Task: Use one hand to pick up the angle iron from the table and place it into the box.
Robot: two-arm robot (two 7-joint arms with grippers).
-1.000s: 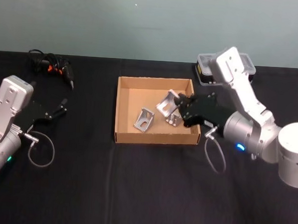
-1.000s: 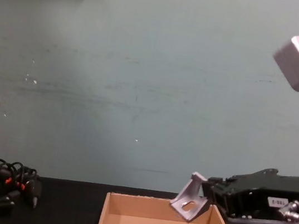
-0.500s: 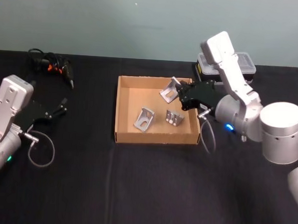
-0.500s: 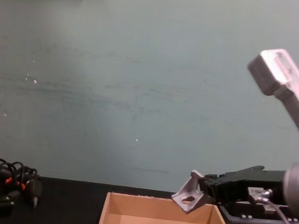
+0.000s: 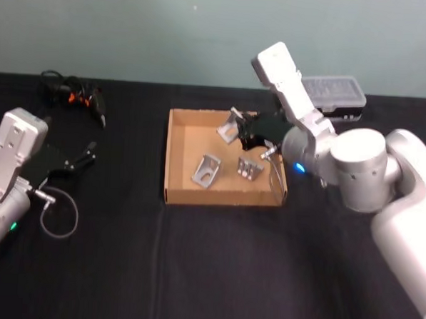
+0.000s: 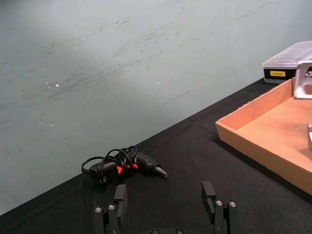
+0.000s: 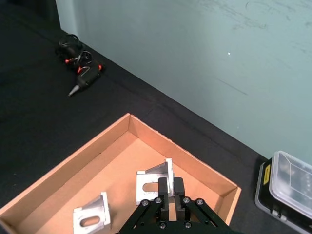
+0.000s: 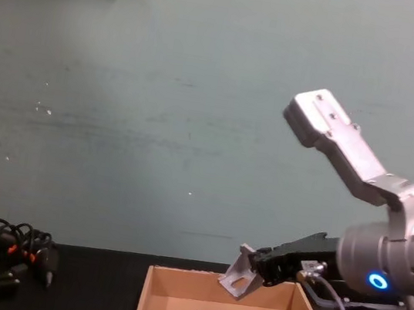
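A silver angle iron (image 5: 230, 125) hangs above the back part of the tan cardboard box (image 5: 222, 197), with my right gripper (image 5: 244, 135) shut on it. In the right wrist view the fingers pinch the upright flange of the angle iron (image 7: 155, 176) over the box floor. From the chest view the held angle iron (image 8: 238, 272) sits just above the box's rear rim (image 8: 181, 275). Two more angle irons (image 5: 207, 170) (image 5: 250, 168) lie inside the box. My left gripper (image 5: 85, 155) is parked at the table's left side, its fingers (image 6: 120, 194) spread open with nothing between them.
A black hot glue gun with a coiled cord (image 5: 78, 95) lies at the back left of the black table (image 5: 207, 266). A clear-lidded black case (image 5: 336, 94) stands behind the box to the right, partly behind my right arm.
My right arm has swung leftward, carrying the angle iron from the box's right side to above its back middle. The left arm has not moved.
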